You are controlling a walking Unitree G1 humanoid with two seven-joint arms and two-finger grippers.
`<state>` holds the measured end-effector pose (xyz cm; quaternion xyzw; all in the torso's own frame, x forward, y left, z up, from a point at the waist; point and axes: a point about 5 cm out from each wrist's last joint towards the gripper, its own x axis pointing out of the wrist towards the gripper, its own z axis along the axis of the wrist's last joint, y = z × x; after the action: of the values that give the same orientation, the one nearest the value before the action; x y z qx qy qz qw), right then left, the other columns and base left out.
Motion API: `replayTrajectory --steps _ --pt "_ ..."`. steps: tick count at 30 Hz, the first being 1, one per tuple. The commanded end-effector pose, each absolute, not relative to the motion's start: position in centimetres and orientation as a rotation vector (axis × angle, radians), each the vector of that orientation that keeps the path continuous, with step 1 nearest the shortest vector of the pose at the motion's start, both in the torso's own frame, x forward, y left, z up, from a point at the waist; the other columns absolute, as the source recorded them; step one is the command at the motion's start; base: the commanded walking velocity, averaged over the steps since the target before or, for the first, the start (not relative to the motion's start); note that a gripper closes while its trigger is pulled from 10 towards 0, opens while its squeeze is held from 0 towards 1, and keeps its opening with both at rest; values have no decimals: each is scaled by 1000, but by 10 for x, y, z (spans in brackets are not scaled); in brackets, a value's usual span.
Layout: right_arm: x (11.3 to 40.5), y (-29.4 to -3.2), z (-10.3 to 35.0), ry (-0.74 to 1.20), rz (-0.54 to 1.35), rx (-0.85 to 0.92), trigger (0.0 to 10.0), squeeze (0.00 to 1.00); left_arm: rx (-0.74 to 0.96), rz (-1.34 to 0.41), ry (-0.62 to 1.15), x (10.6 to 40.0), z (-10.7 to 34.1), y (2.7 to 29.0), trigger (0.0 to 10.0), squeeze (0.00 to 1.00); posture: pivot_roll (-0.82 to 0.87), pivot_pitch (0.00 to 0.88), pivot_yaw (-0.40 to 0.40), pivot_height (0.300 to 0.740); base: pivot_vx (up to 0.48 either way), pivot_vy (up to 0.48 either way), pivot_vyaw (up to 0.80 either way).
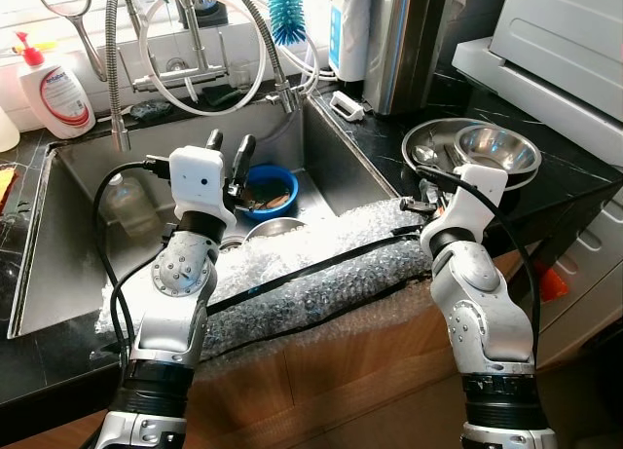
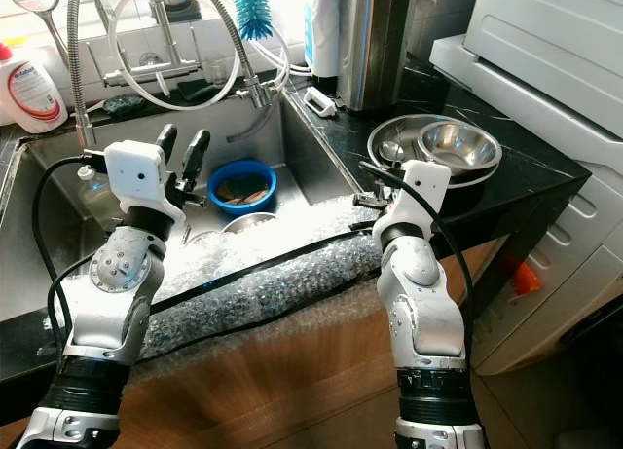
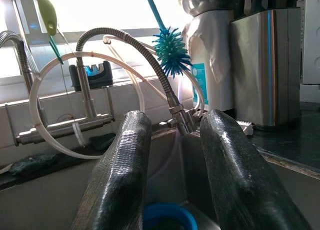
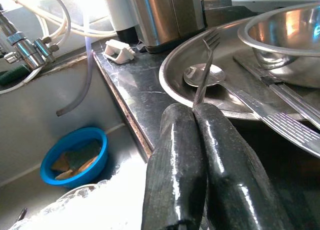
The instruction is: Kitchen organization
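Right hand (image 4: 194, 110) — fingers pressed together on the handle of a fork (image 4: 206, 65), tines raised over the rim of a wide steel tray (image 1: 421, 137) on the black tabletop (image 1: 574, 186) to the right of the sink (image 1: 68, 244). In the tray: a spoon (image 4: 202, 75), further cutlery and a steel bowl (image 1: 498, 149). Left hand (image 1: 228, 155) — fingers apart and holding nothing, raised above the sink basin, pointing toward the tap hose (image 3: 135, 45). In the basin: a blue bowl (image 1: 268, 191) holding sponges, beside a plastic bottle (image 1: 127, 201). A sheet of bubble wrap (image 1: 321, 274) lies along the sink's front edge, under both arms. A blue bottle brush (image 1: 286, 9) hangs behind the tap; a soap bottle (image 1: 51, 89) stands at far left.
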<state>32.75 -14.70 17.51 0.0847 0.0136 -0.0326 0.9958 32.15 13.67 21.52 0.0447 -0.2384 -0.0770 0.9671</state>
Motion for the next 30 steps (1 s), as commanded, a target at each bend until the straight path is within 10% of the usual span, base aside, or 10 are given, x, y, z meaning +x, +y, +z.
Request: replayTrajectory --steps 1,4,7,8,30 --pt "330 -143 182 0 -52 167 0 0 109 -154 -488 322 215 138 10000 0 -108 33 31 740 0 0 0" --pt "330 -143 183 -13 -53 175 0 0 108 -155 -489 322 215 138 10000 0 -108 32 31 740 0 0 0" --pt "329 -143 192 -70 -52 176 2824 0 107 -153 -489 322 215 138 10000 0 -108 32 30 740 0 0 0" --pt "329 -142 194 -85 -50 162 10000 0 107 -153 -489 322 215 138 10000 0 -108 32 30 740 0 0 0" --pt "323 -126 226 -299 93 194 10000 0 94 -135 -497 323 219 140 10000 0 -109 33 28 740 0 0 0"
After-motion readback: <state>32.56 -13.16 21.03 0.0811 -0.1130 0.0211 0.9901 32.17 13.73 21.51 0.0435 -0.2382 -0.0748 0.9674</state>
